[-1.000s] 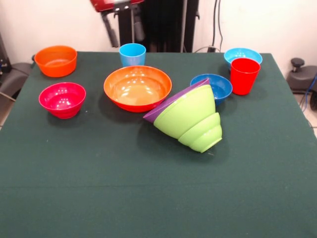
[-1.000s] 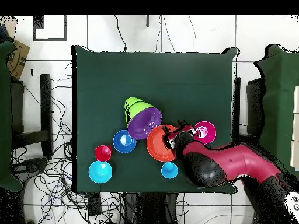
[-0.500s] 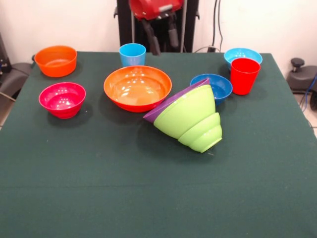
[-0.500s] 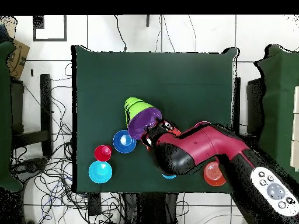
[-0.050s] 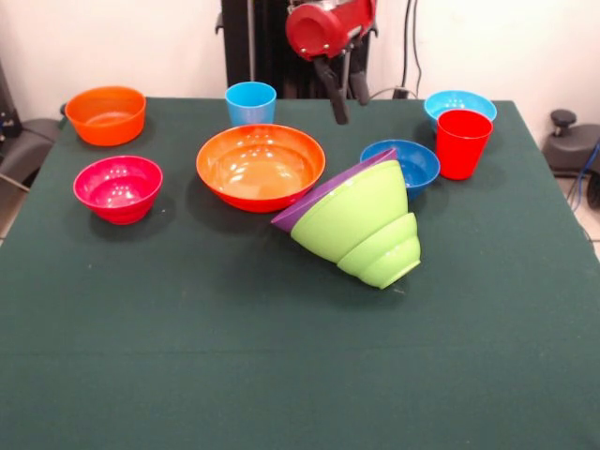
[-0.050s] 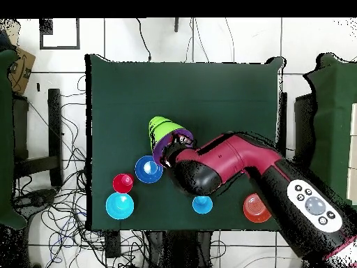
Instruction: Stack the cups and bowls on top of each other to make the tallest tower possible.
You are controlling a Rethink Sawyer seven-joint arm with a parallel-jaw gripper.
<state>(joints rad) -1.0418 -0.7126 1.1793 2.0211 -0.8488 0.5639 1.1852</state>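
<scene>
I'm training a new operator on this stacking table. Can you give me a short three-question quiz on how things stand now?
1. True or false: the red cup stands upright on the table.
2. The purple bowl and the two lime green bowls nested together are: A) upright, B) tipped on their side, C) held in the claw.
3. Fill in: the light blue cup stands just behind the large ____ bowl in the front view.

Key: 1 true; 2 B; 3 orange.
</scene>
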